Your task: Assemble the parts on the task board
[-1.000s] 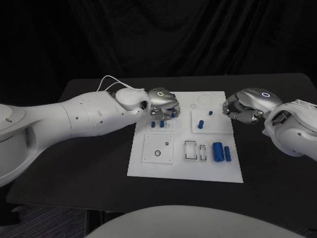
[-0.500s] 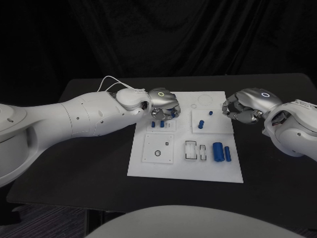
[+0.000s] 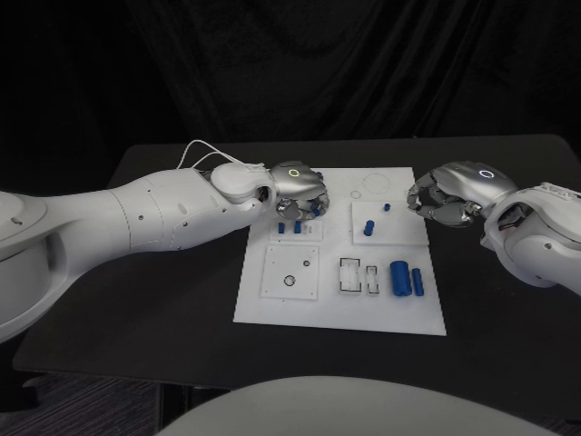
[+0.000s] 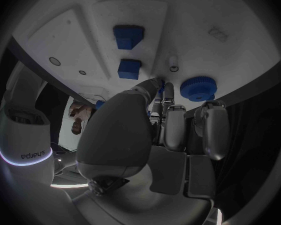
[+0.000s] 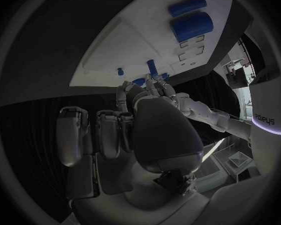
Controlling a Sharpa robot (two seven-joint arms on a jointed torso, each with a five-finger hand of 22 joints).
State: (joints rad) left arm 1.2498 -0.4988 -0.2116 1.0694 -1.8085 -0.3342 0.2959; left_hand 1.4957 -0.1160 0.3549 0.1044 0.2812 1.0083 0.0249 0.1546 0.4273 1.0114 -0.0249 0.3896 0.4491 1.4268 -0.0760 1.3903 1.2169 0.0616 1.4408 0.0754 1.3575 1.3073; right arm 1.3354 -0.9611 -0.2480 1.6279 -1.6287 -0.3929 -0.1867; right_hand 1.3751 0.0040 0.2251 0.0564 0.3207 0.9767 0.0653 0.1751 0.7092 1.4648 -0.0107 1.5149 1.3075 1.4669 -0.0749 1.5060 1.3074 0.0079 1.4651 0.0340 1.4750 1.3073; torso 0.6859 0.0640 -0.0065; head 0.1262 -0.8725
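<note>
The left robot hand (image 3: 297, 193) is moving slightly and closing, fingers curled in on nothing, over the board's (image 3: 340, 309) far-left blue parts (image 3: 288, 227). Right robot hand (image 3: 444, 196) likewise curled, empty. Assembly is under way.

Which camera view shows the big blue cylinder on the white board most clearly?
The head view: the big blue cylinder lies unobstructed on the task board, seen whole from above. The right wrist view shows it too, but bent near the circle's rim. In the left wrist view I cannot identify it.
</note>
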